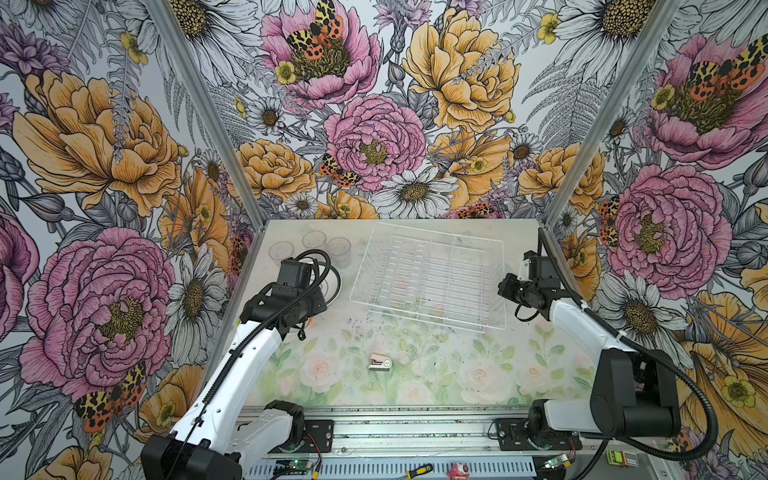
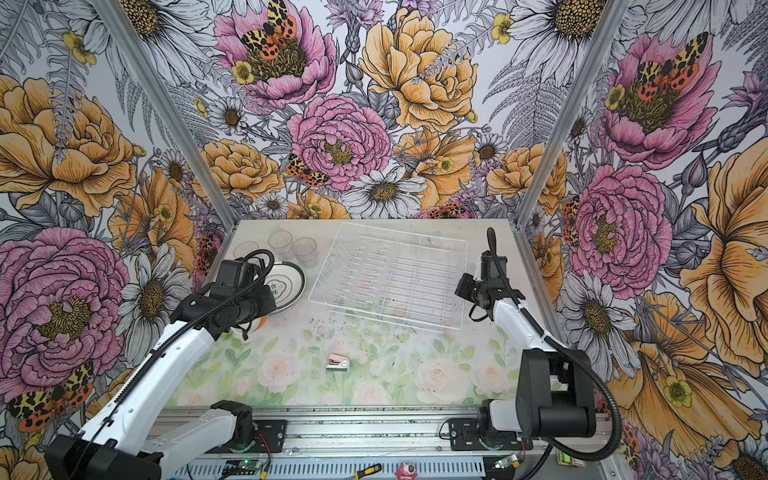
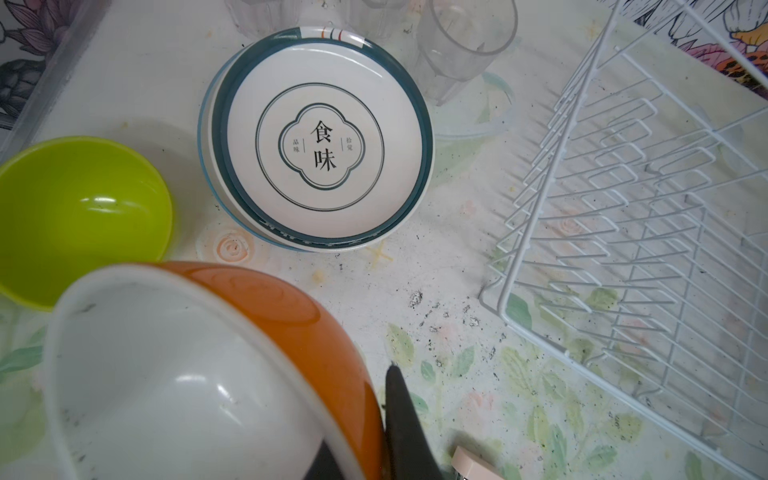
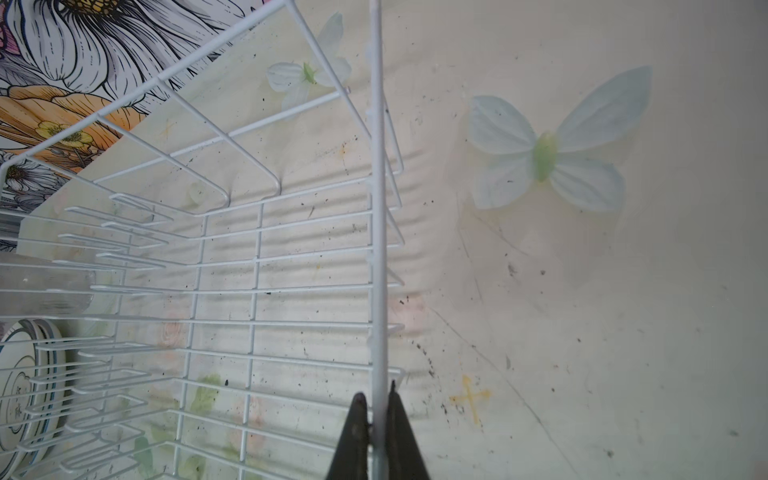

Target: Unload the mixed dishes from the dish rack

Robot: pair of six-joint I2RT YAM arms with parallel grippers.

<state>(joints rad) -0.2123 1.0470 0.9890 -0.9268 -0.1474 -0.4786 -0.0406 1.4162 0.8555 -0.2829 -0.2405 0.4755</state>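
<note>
The dish rack (image 4: 377, 208), its right rim pinched by the right gripper (image 4: 377, 419), looks empty; plates (image 3: 320, 153), tumblers (image 3: 461, 37) and lime-green bowl (image 3: 79, 216) sit left, where the left gripper (image 3: 384, 415) clenches the orange bowl (image 3: 266, 299), seemingly last.

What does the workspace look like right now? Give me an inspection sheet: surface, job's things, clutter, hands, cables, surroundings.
Surface: floral-print table, dark specks.
Job's things: dish rack holds no dishes; plates stacked, three tumblers and lime-green bowl on the table beside it; orange bowl tilted.
Clutter: pink-white stapler-like object near the front.
Hands: left hand shut on the orange bowl; right hand shut on the dish rack's rim wire.
Cables: black conduit along both arms.
Surroundings: flowered wall panels on three sides.
</note>
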